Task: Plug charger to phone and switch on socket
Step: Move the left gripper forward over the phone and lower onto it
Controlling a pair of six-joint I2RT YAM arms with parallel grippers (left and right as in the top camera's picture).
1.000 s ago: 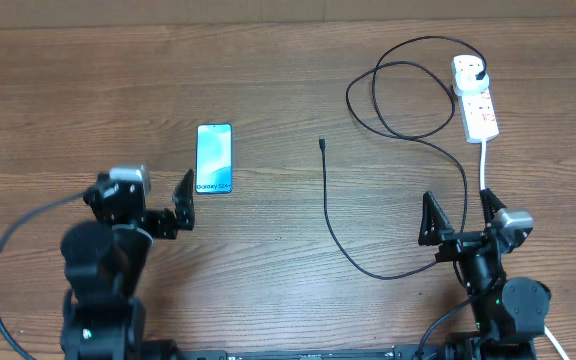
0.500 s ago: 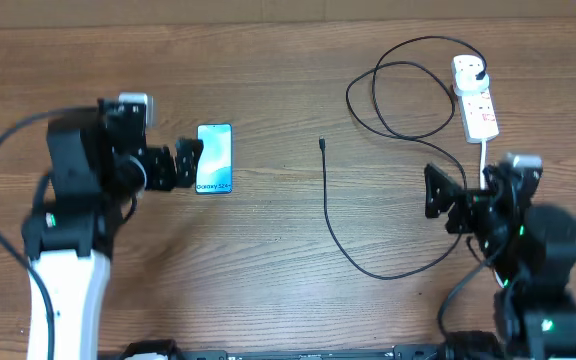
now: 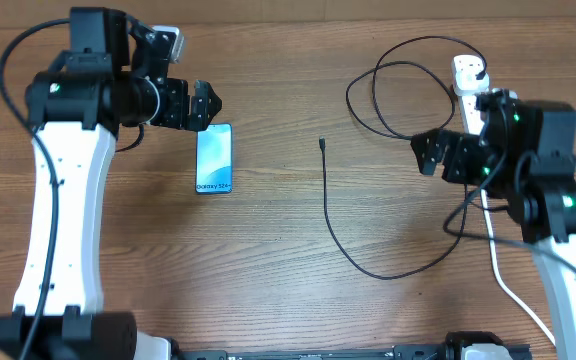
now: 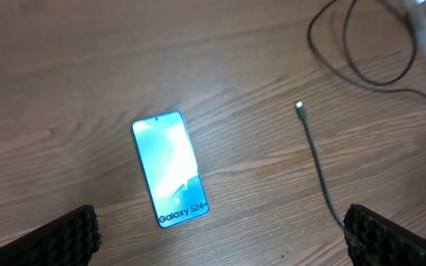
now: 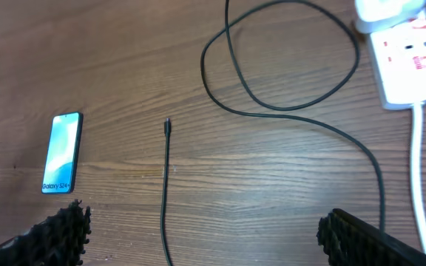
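The phone (image 3: 214,158) lies flat on the wooden table, its blue-teal screen lit; it also shows in the left wrist view (image 4: 170,168) and the right wrist view (image 5: 61,153). The charger's black cable (image 3: 333,220) snakes across the table, with its connector tip (image 3: 322,143) free to the right of the phone. Its plug (image 3: 480,72) sits in the white socket (image 3: 465,68) at the far right. My left gripper (image 3: 205,106) is open and empty, just beyond the phone's far end. My right gripper (image 3: 436,155) is open and empty, left of the socket and partly covering it.
The socket's thick white lead (image 3: 498,270) runs toward the front right edge. The cable makes loops (image 3: 398,100) left of the socket. In the right wrist view the socket (image 5: 409,66) shows its red markings.
Both arms have lifted and swung away from the front edge. The left gripper moved to the phone's far end, the right gripper toward the socket. Phone and cable have not moved.
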